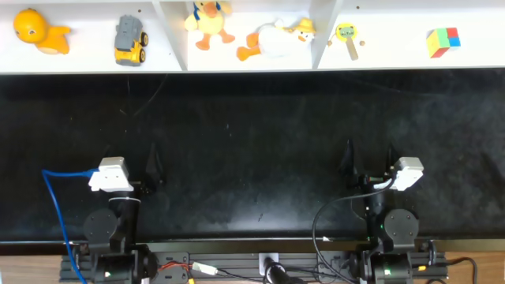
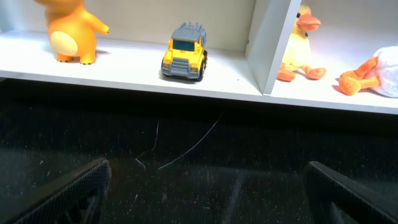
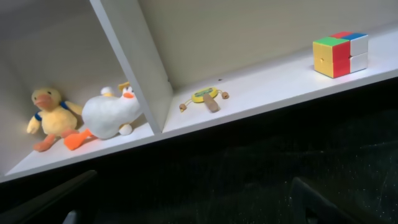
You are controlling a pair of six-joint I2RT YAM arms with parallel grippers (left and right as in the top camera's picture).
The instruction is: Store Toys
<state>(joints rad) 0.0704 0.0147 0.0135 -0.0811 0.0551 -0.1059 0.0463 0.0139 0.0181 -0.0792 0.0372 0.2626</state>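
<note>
Storing status: toys (image 1: pixel 276 39) line shelf (image 1: pixel 237 66) at 12 o'clock; task looks finished.
Left gripper (image 1: pixel 130 164): empty, jaws spread, at 7 o'clock.
Right gripper (image 1: pixel 369 162): same, at 5 o'clock; nothing left to carry.

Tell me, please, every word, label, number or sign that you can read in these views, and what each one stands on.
None: no word, number or sign can be read in any view.
The yellow toy truck and the colour cube show no print.
The small wooden toy has a mark on its green head, too small to tell what it is.
</note>
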